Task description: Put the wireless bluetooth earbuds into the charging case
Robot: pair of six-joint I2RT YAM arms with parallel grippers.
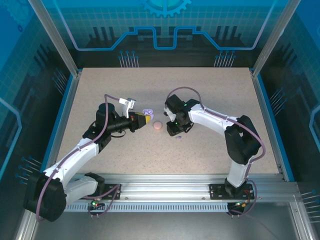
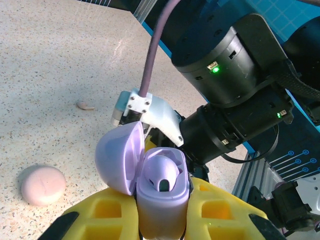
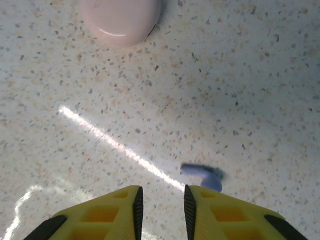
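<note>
At mid-desk (image 1: 215, 100), my left gripper (image 2: 162, 222) clamps the open purple case (image 2: 165, 200), lid tipped back, presumably to present the sockets to the other arm. One purple earbud (image 2: 162, 175) sits inside. Second purple earbud (image 3: 202, 175) lies loose on the desk, just beside my right gripper (image 3: 160, 200), which is narrow and empty. Left arm reaches in sideways. Right arm folds at the elbow, wrist pointing down. Pink case (image 3: 120, 17) is closed.
</note>
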